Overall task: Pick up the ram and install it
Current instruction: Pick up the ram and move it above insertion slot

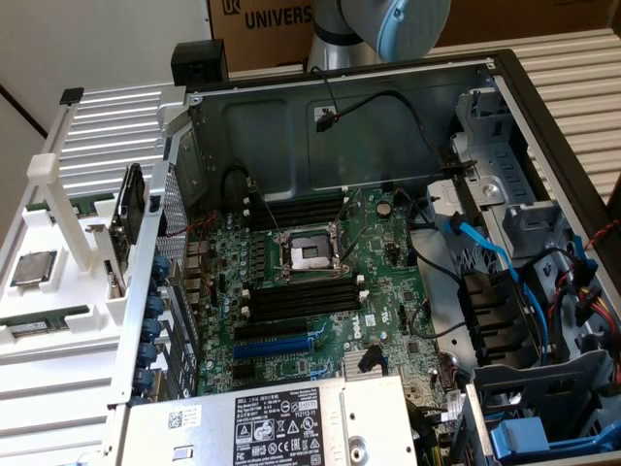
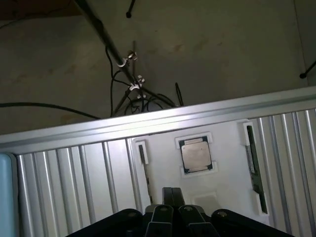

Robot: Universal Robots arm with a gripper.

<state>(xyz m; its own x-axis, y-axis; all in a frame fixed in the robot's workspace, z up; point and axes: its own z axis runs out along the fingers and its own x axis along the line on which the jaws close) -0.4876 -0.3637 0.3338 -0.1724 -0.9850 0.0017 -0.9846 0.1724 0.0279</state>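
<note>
Gripper [image 2: 171, 193] pinched shut and empty, hanging over the holder [image 2: 227, 165], ram [image 2: 255, 170] not grabbed yet

Ram looks to be sitting on edge in its slot in the white holder, off to one side of the cpu [image 2: 196, 154]. The fingertips are nearer the cpu than the stick, clearly apart from it and touching nothing. Imo the trick for this reach: centre over the stick's middle, square the jaws across its thin edge, open them before dropping, and come down dead straight so the board doesn't get nudged crooked in the slot.
</note>
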